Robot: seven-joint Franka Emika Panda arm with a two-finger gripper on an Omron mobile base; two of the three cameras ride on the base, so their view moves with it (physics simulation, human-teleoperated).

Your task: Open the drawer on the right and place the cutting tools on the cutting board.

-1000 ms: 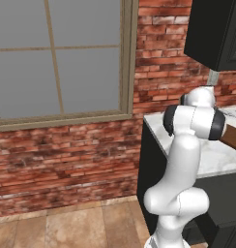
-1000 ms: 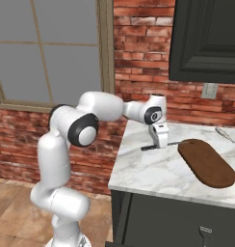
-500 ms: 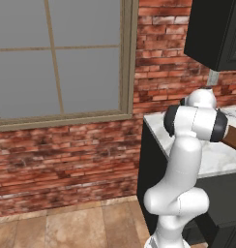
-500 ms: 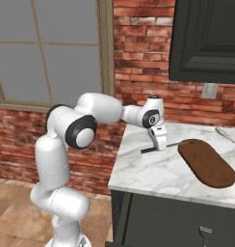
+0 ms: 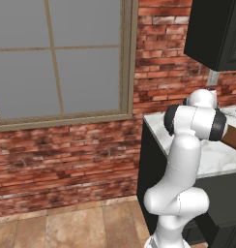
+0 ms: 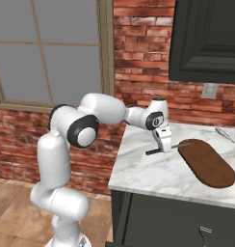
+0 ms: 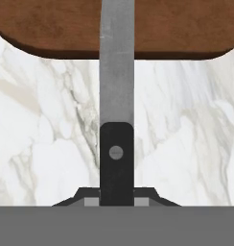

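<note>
Fig. legend, near to far. Nearest in the hand view we see the gripper (image 7: 116, 199), jaws clenched on the dark handle of the knife (image 7: 117, 120); a single rivet shows on the handle, and the silver-grey blade runs straight ahead, away from the jaws. The knife's long axis is roughly at right angles to the gripper's approach axis. Below the blade lies the white-grey marble countertop (image 7: 47, 144). Farther on, the blade tip crosses the rounded near end of the cutting board (image 7: 56, 24), so the tip is already over wood while the handle and jaws are over marble. We cannot tell from this view whether the blade touches the board or hangs just above it.

In the right base view the gripper (image 6: 163, 144) holds the knife (image 6: 163, 148) roughly level, handle toward the window side, blade pointing toward the cutting board (image 6: 206, 164), which lies to the right along the counter. We judge the next move to be a short carry along the knife's own axis, toward the board's middle, then release. A second slim tool (image 6: 225, 135) lies beyond the board, near the brick wall, well apart from the gripper. Only one arm is present.

No brands, labels or legible writing in any view.
</note>
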